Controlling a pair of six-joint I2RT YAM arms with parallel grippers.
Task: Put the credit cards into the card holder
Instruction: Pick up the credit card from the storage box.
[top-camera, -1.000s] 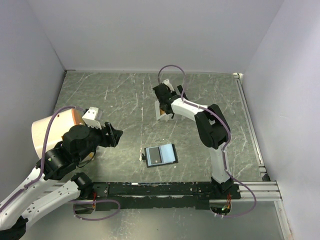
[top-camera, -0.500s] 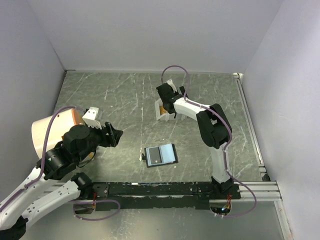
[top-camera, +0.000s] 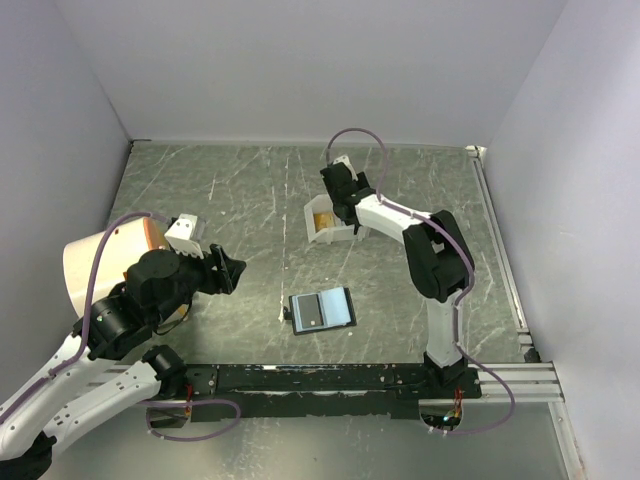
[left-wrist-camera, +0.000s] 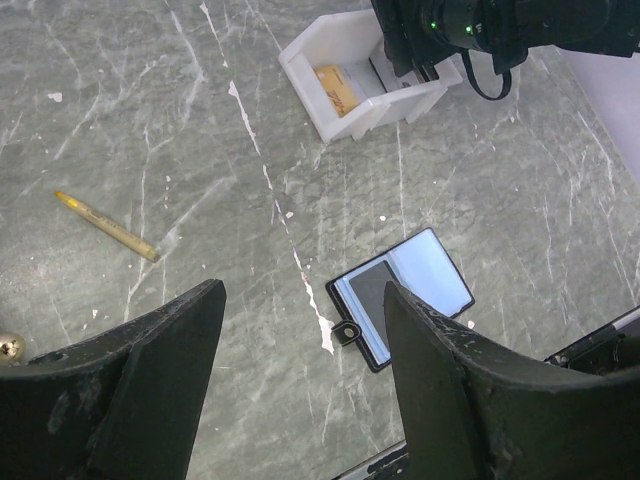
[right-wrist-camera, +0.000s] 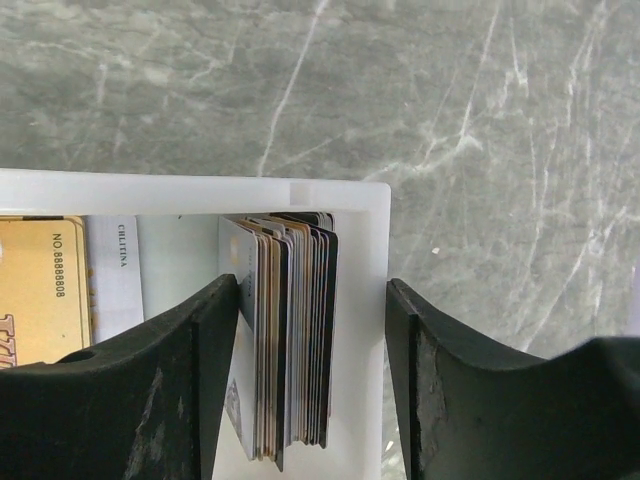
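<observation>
Left gripper (left-wrist-camera: 302, 290) hovered nearest, above the table (top-camera: 200, 190), jaws wide, holding nothing. Card holder (top-camera: 322, 310) lay open flat just beyond, pale inside up. Yellow pen (left-wrist-camera: 105, 225) lay on the table, well apart from it. Farther back, white box (left-wrist-camera: 370, 115) held credit cards (right-wrist-camera: 290, 340) standing on edge, plus one gold card (right-wrist-camera: 40, 290) lying flat. Right gripper (right-wrist-camera: 310, 290) straddled the stack and the box wall, jaws half narrowed; whether it gripped could not be told.

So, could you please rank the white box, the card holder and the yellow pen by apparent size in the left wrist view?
1. white box and card holder: about alike, the box farther off and partly covered, so unranked.
2. yellow pen, clearly smallest.
</observation>
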